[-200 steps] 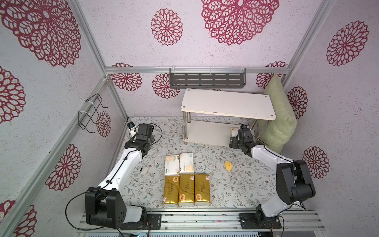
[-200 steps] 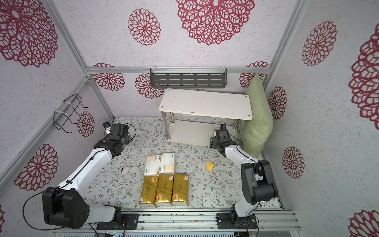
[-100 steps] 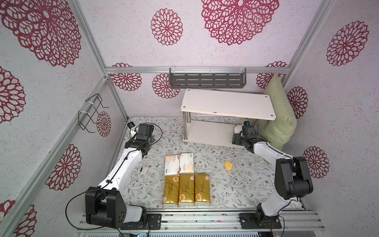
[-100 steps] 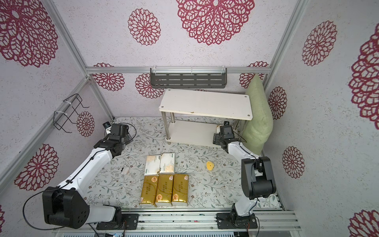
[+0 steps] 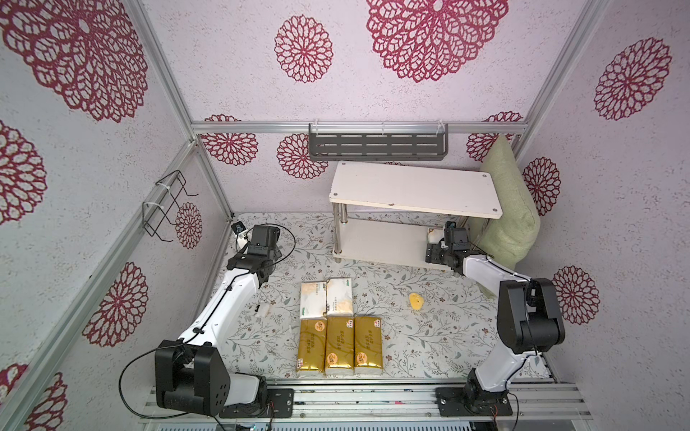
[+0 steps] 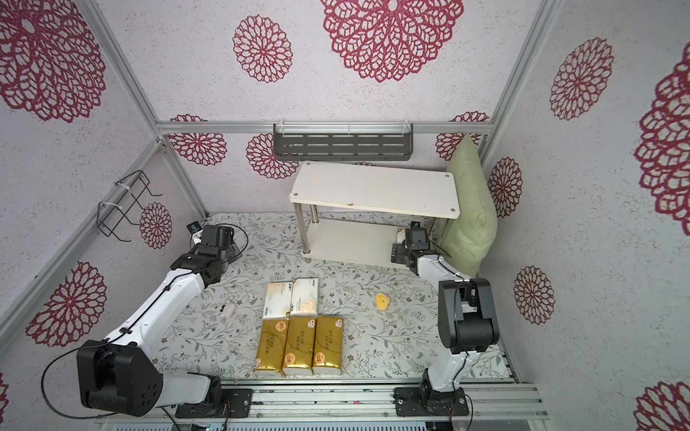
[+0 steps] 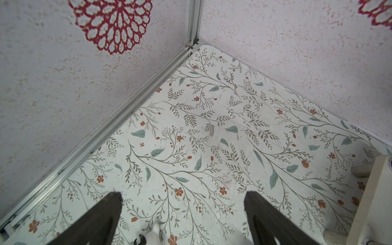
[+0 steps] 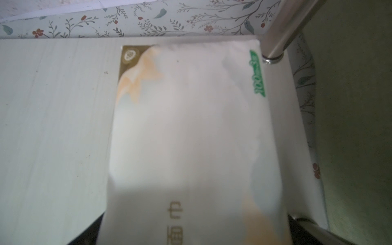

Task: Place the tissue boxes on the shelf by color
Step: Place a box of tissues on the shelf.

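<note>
white tissue pack (image 8: 191, 127) lies flat on shelf (image 5: 414, 188) lower board (image 8: 53, 127), close by chrome leg (image 8: 282, 31). right gripper (image 5: 437, 250) straddles it; clamped or freed, cannot tell. advise: let go fully, withdraw level, avoid dragging it. left gripper (image 7: 182, 197) fingers apart, idle over floral mat (image 7: 212, 127)

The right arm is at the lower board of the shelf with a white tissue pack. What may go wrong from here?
1. The white pack lies close to the chrome leg; the jaws may catch the leg or drag the pack while backing out.
2. The right gripper sits just below the top board; rising too early could strike it.
</note>
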Available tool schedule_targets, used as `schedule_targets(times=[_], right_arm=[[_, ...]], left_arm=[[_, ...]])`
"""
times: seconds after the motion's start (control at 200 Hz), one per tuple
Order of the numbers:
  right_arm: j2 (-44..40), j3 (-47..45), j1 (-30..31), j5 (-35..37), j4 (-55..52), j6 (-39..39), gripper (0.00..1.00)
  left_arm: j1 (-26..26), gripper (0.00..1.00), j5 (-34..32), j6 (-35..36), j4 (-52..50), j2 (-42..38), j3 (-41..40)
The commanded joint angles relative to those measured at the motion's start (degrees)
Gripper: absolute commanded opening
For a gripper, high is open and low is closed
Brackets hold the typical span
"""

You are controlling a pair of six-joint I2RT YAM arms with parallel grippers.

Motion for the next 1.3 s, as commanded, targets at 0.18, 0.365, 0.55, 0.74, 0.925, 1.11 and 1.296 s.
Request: schedule_targets(times=[0.18,0.365,0.55,0.74,0.925,1.11,1.296], right_arm=[[-0.44,1.64,-0.54,-1.61,1.63,-1.75,0.90],[-0.26,1.18,-0.81,-1.90,1.46,-1.52,0.95],[-0.70,1.05,-0.99,-1.85,1.72,-1.43,0.98],[-1.74,1.05,-0.99,-2.07,1.66,-1.69,0.99],[-3.01,1.05,-0.99,-1.72,1.42,-2.02,0.99],[-3.72,1.12,-0.99,-1.37,1.12,-2.65,0.99],[-4.56,1.14,-0.99,-1.37,0.95,-2.57,0.99]], left_arm=[[-0.74,0.97,-0.81,0.17,-0.32,-0.73,0.88],[-0.78,0.97,-0.66,0.10,-0.15,-0.72,0.88],[-0.79,0.97,-0.60,0.06,-0.15,-0.90,0.70],[-0.74,0.97,-0.53,0.29,-0.15,-1.29,0.44],[-0.78,0.97,-0.46,0.38,-0.18,-1.55,0.26],[-0.76,0.97,-0.27,0.40,-0.15,-1.51,0.09],[-0.74,0.97,0.02,0.63,0.07,-1.77,0.09]])
